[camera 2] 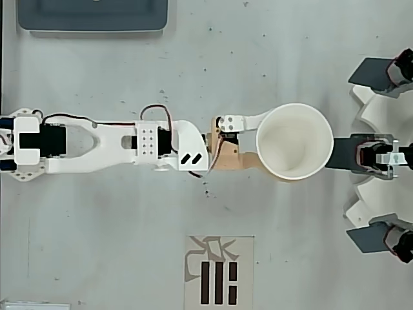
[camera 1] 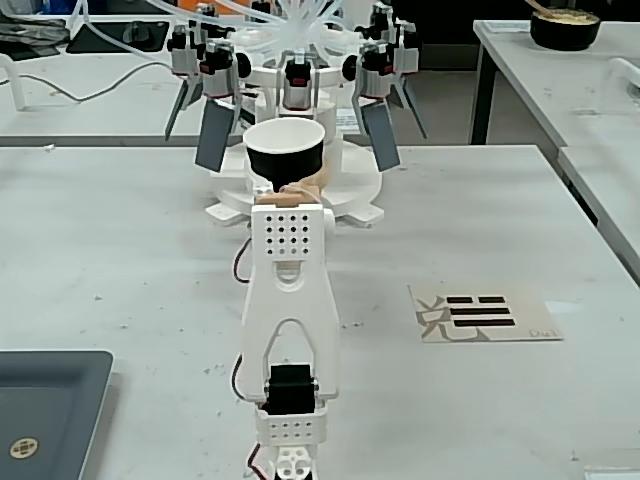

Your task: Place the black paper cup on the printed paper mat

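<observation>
Overhead view: fingers [camera 2: 274, 145] clasp the black paper cup [camera 2: 295, 141], well apart from the printed paper mat [camera 2: 219, 272]; placing remains undone.

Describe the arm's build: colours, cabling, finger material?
White printed plastic links with grids of small holes, black servos at the joints, thin red and black wires looping between them. The gripper has one white finger and one tan finger.
</observation>
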